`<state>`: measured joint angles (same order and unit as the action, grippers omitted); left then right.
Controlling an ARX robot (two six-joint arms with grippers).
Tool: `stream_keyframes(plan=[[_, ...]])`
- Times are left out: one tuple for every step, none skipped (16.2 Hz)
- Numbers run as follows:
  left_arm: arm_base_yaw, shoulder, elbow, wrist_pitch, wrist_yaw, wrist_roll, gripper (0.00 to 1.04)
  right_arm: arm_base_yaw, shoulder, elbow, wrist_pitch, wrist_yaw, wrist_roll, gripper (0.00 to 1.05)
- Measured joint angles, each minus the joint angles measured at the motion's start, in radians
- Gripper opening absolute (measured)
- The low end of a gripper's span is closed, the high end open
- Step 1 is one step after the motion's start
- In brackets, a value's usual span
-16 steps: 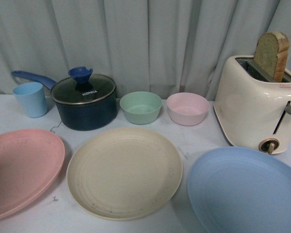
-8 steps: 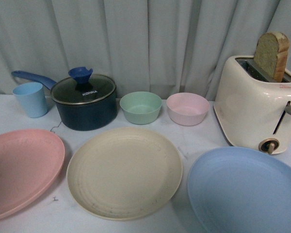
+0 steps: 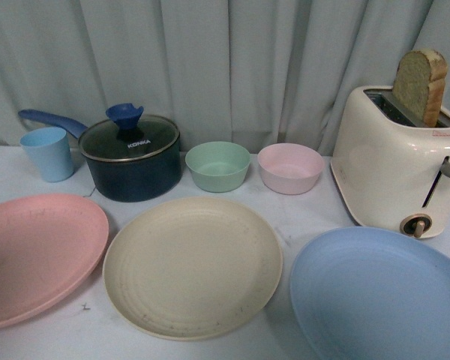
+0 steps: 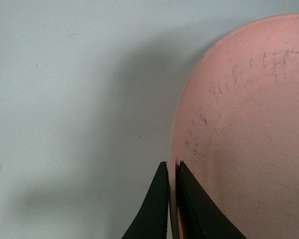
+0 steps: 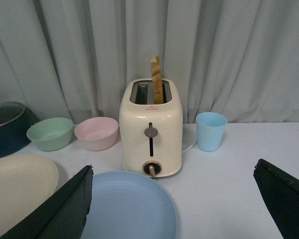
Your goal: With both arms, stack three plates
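Your left gripper [image 4: 171,164] pinches the pink plate [image 3: 37,255] by its rim, looks set for lifting. Your right gripper [image 5: 173,167] sits wide open near the blue plate [image 5: 129,204].

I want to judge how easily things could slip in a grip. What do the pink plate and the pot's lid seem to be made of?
The pink plate looks like matte plastic: it is dull with no glare, and the left wrist view shows fine dark scuffs. The pot lid looks like tinted glass, glossy and see-through, with a shiny, metal-looking edge. Its blue knob could be plastic or silicone; the look leaves that open.
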<state>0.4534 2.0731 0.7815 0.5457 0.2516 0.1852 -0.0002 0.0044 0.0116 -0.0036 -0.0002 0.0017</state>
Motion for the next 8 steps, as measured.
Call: stream_keyframes(plan=[[0.001,-0.038,-0.004,-0.015,0.001,0.004,0.03,0.000,0.000,0.000,0.000,0.000,0.000,0.98],[0.003,-0.072,-0.008,-0.031,0.002,0.007,0.03,0.000,0.000,0.000,0.000,0.000,0.000,0.98],[0.016,-0.121,-0.013,-0.051,0.003,0.013,0.03,0.000,0.000,0.000,0.000,0.000,0.000,0.98],[0.039,-0.183,-0.017,-0.088,0.003,0.027,0.03,0.000,0.000,0.000,0.000,0.000,0.000,0.98],[0.049,-0.230,-0.019,-0.115,0.003,0.033,0.03,0.000,0.000,0.000,0.000,0.000,0.000,0.98],[0.060,-0.285,-0.022,-0.158,0.009,0.031,0.03,0.000,0.000,0.000,0.000,0.000,0.000,0.98],[0.057,-0.340,-0.026,-0.195,0.036,0.018,0.03,0.000,0.000,0.000,0.000,0.000,0.000,0.98],[0.037,-0.393,-0.026,-0.230,0.062,-0.016,0.03,0.000,0.000,0.000,0.000,0.000,0.000,0.98]])
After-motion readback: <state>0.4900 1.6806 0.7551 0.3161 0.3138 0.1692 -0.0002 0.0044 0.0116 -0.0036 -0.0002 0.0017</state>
